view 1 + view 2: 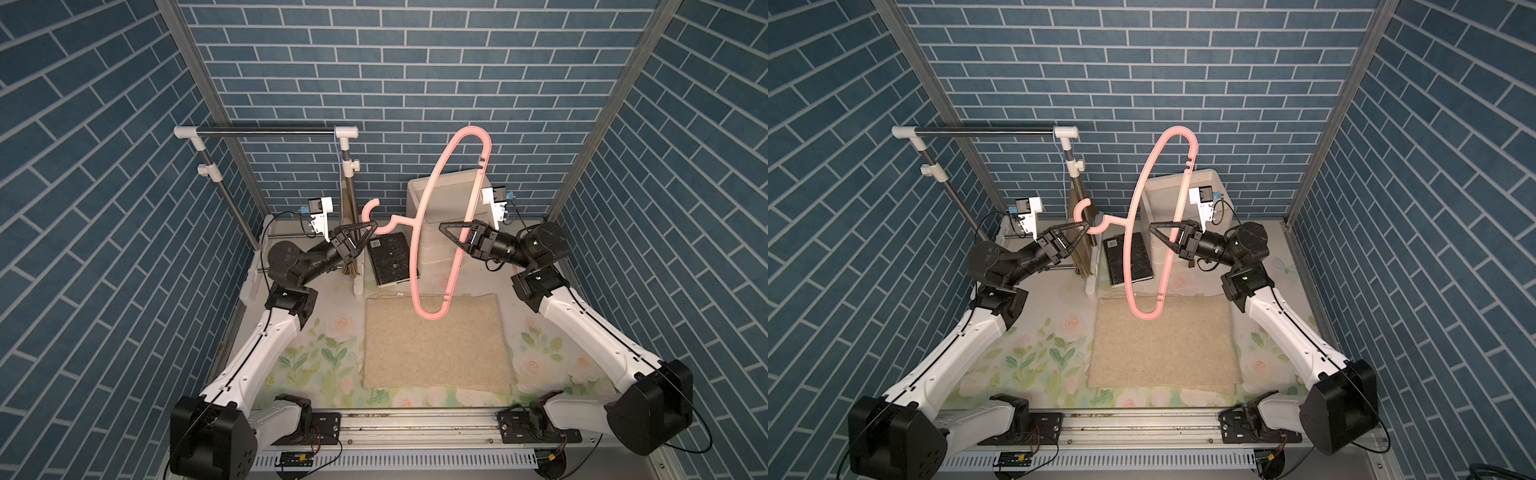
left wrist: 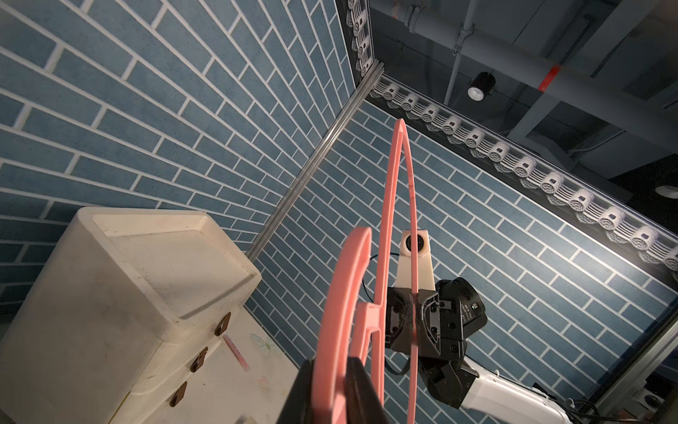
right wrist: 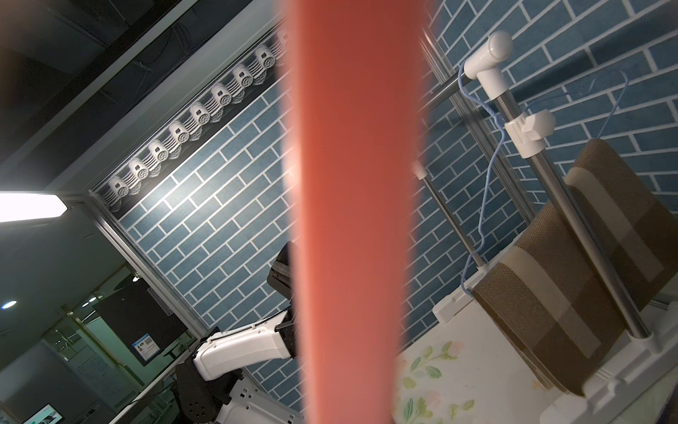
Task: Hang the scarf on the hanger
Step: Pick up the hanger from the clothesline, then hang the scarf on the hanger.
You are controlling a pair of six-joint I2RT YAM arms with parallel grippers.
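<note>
- The pink hanger [image 3: 352, 183] is up in the air between the two arms, clear of the bench [image 1: 316, 353]; its long axis stands steeply, one end high and the other low over the far edge of the scarf [image 1: 436, 345], with the hook sticking out sideways toward the left arm
- The left tool [image 1: 374, 225] is pressed together on the hook: in the left wrist view the pink band fills the gap between its jaws
- The right tool [image 1: 442, 226] pinches the bar opposite the hook, deep between its jaws, with the tips poking out past it
- The scarf lies flat on the bench, in front of and below both tools and touching neither; it sits about midway between the arms, so neither is clearly nearer
- Folded into a near-square beige pad, it shows no clear long axis; its edges run square with the bench and the surface looks fuzzy and thick
- Judgement: with both tools busy on the hanger, one must let go and drop to the scarf; the hook grip looks enough to carry the hanger, so the right arm seems the likelier to go down
- Soft and layered, the pad will probably sag and unfold if lifted by one edge
</note>
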